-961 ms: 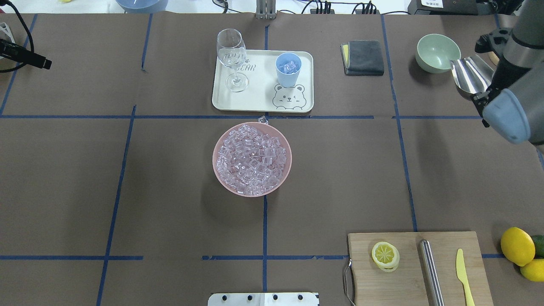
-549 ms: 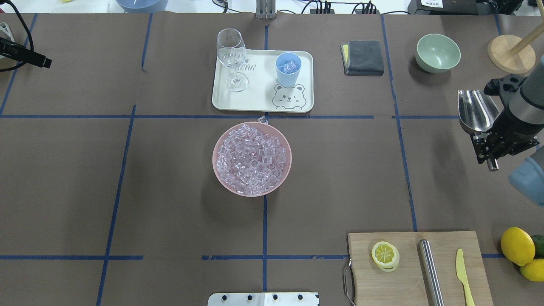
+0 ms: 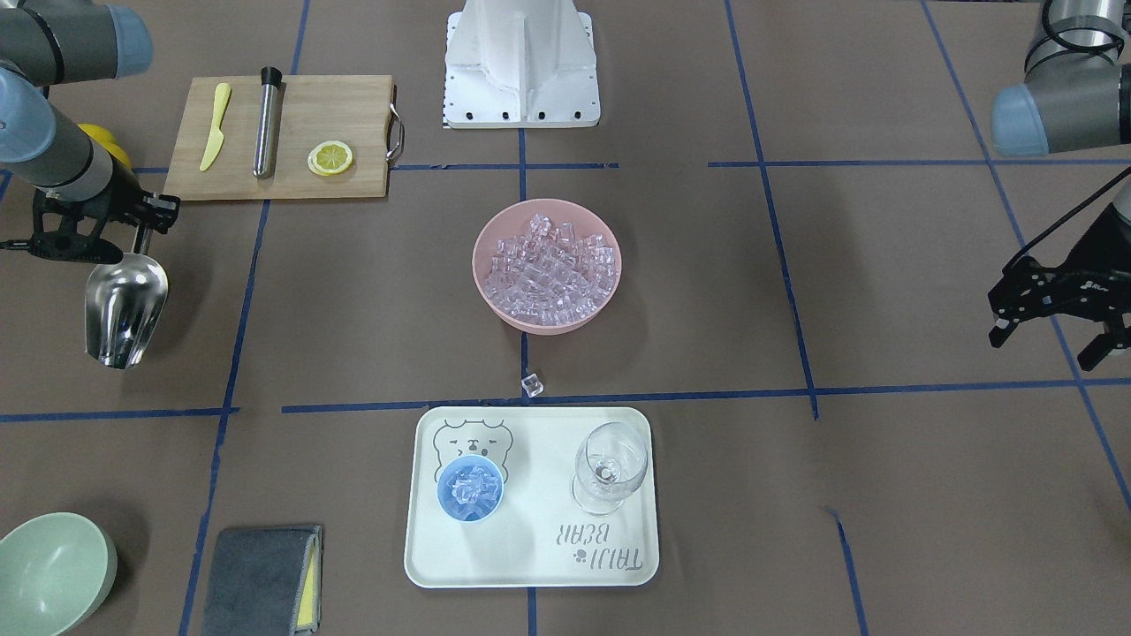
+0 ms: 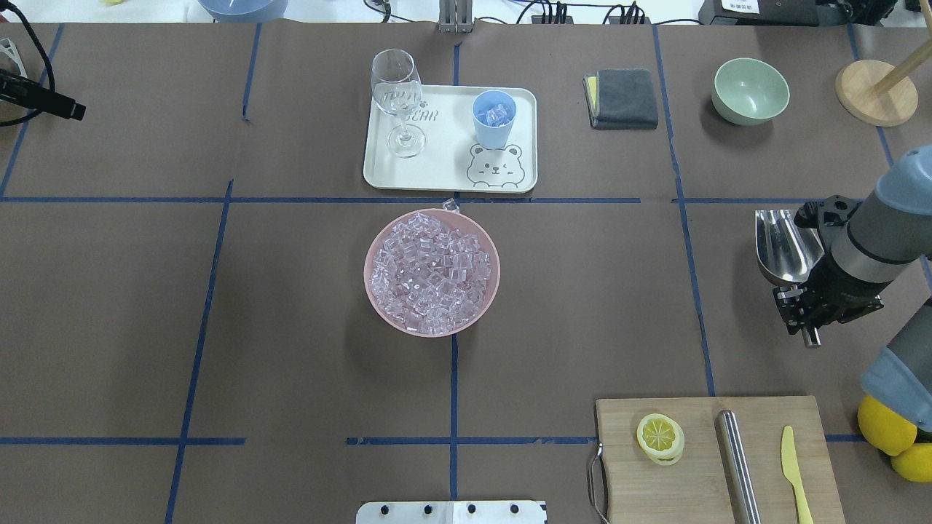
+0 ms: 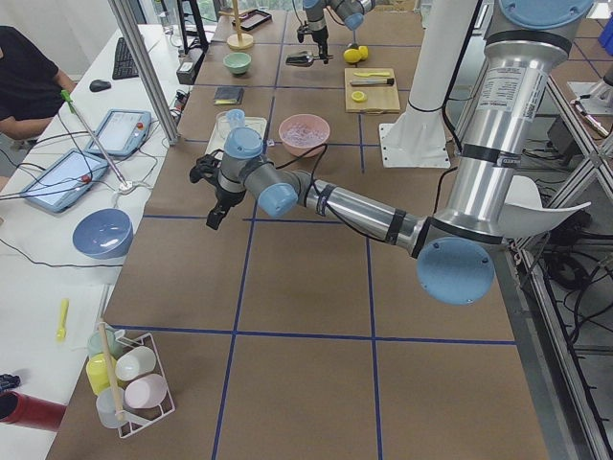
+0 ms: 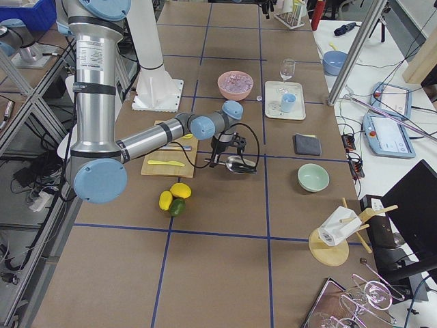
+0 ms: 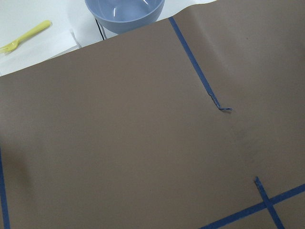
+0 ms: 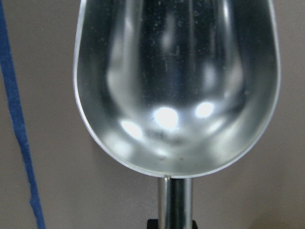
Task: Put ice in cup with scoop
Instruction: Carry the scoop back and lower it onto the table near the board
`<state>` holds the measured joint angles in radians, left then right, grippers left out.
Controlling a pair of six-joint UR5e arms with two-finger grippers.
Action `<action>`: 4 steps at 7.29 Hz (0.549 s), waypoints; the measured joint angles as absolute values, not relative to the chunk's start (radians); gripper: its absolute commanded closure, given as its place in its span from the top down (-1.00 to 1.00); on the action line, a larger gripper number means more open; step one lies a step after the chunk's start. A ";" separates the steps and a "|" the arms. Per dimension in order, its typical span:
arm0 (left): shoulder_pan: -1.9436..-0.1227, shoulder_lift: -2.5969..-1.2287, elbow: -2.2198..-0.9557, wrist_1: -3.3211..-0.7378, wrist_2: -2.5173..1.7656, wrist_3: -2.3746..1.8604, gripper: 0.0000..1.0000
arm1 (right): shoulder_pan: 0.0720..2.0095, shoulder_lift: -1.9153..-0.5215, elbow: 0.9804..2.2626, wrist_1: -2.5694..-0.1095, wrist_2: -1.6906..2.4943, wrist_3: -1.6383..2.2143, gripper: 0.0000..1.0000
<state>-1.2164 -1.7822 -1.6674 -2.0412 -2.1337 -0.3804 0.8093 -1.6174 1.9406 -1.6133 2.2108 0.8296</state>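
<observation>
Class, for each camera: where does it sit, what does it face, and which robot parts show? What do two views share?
Front-facing: across the table, facing the base; both arms, right gripper holding the scoop.
Overhead: above the robot's base, looking down; right arm.
Left: table's left end; left arm nearest.
Right: opposite end; right arm nearest.
Left wrist: down at the table; no fingers.
Right wrist: empty scoop trough.
Shared: front-facing and overhead show the ice and cup.

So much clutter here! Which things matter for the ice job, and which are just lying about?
In use: scoop, ice, pink bowl, blue cup.
Lying about: wine glass, green bowl, grey cloth, cutting board, lemon slice, knife.
</observation>
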 measured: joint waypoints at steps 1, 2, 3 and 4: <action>-1.216 -1.782 -1.667 -2.041 -2.133 -0.380 1.00 | 0.799 -1.618 1.924 -1.612 2.214 0.832 -1.00; -1.216 -1.781 -1.667 -2.041 -2.133 -0.380 1.00 | 0.791 -1.616 1.907 -1.611 2.217 0.833 -1.00; -1.215 -1.781 -1.667 -2.041 -2.132 -0.380 1.00 | 0.786 -1.612 1.894 -1.611 2.221 0.833 0.21; -1.215 -1.782 -1.667 -2.042 -2.131 -0.380 1.00 | 0.784 -1.609 1.889 -1.610 2.226 0.832 0.99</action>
